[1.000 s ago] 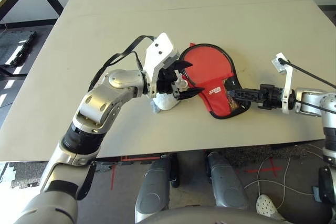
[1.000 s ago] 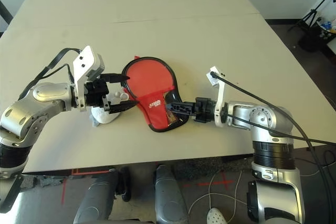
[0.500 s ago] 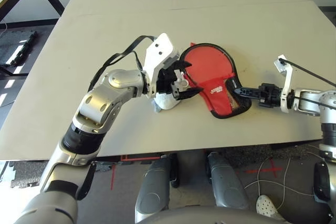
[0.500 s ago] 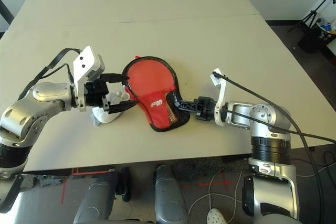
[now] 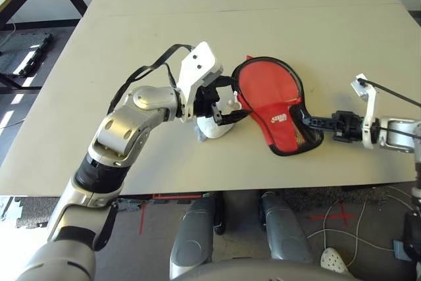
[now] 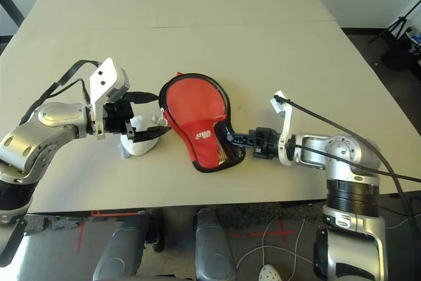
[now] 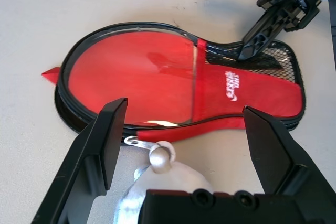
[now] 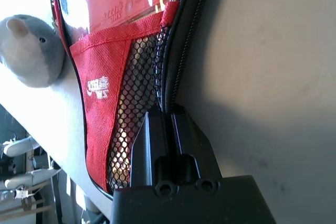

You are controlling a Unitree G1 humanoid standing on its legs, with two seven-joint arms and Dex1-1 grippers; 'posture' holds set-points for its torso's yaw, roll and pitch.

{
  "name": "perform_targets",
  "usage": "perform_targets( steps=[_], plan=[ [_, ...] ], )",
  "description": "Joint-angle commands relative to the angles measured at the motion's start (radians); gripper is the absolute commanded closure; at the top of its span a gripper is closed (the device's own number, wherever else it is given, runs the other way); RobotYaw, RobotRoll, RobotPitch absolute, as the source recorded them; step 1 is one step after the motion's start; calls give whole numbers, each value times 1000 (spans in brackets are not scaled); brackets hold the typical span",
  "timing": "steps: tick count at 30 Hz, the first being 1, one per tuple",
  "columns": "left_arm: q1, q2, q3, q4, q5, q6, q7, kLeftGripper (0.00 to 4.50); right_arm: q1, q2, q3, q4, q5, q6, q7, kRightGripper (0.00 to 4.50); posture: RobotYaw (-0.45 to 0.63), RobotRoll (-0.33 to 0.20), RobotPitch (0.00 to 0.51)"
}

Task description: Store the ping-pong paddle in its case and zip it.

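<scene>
Since the earlier frame my right gripper [image 5: 314,122] has closed; it now pinches the black zip edge at the narrow end of the case [image 5: 273,100] and has dragged it toward the right of the frame. The case lies centre-right on the table [image 5: 197,18], the paddle [image 7: 134,80] showing red inside it. Left gripper [image 5: 227,100] unchanged, jaws wide and empty, beside the case's round end, over a whitish lump [image 5: 214,126]. The case's narrow end is near the table's front edge; open room in the upper frame.
</scene>
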Motion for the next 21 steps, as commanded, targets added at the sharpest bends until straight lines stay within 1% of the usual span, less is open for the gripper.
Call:
perform_targets(
  steps=[1,4,8,11,21],
  plan=[
    [12,2,-3,11,9,-13,-11,0,50,-99,17,-2,-2,10,52,4469,-68,0,234],
    [12,0,-4,16,11,-18,-14,0,48,-143,19,24,-10,-13,78,4469,-74,0,233],
    [12,-5,-7,20,13,-23,-15,0,65,-173,12,30,-9,-18,96,4469,-76,0,234],
    [16,-8,-9,22,15,-28,-17,0,93,-175,-1,15,-2,-14,95,4469,-79,0,234],
    [19,-14,-13,30,24,-39,-20,0,135,-180,-35,-19,23,3,98,4469,-85,0,232]
  ],
)
